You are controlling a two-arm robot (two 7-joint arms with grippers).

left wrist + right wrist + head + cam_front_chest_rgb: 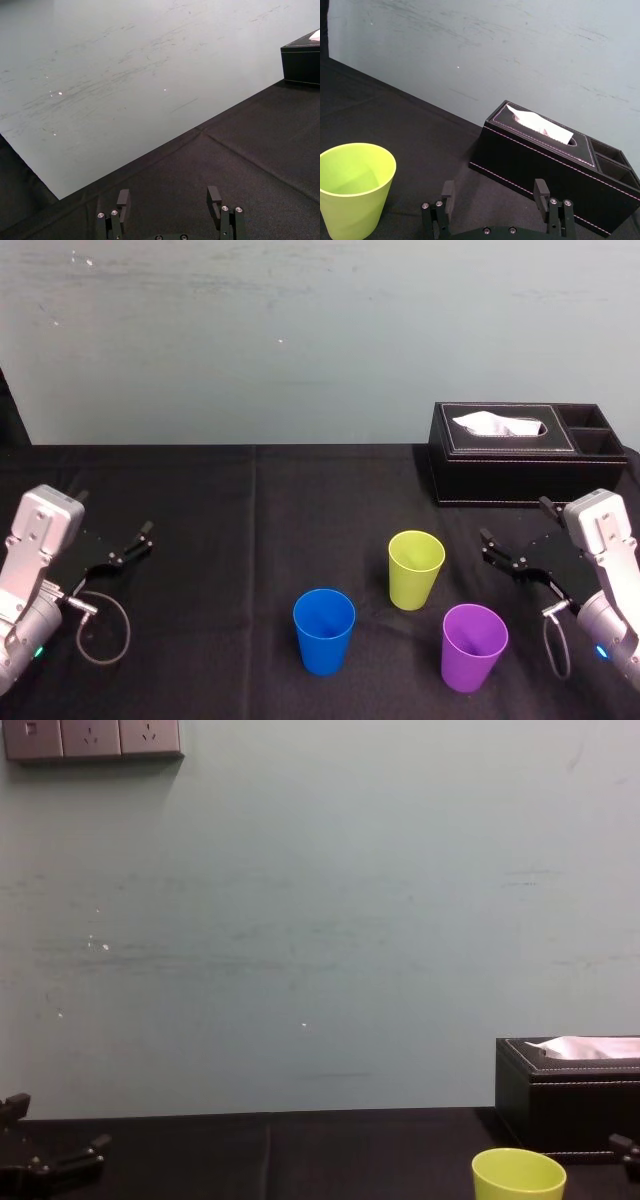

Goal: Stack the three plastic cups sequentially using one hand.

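Observation:
Three plastic cups stand upright and apart on the black tablecloth: a blue cup [324,630] at front centre, a lime-green cup [415,568] behind it to the right, and a purple cup [474,645] at front right. My right gripper [517,522] hovers open and empty to the right of the lime-green cup [355,185], farther back than the purple one. In its wrist view, the right gripper [494,189] has its fingers spread wide. My left gripper [115,513] rests open at the far left, well away from the cups, and the left gripper [169,197] has nothing between its fingers.
A black leather tissue box [525,452] with a white tissue stands at the back right, close behind the right gripper. A pale wall [320,920] rises at the table's far edge. Bare black cloth [220,540] lies between the left gripper and the cups.

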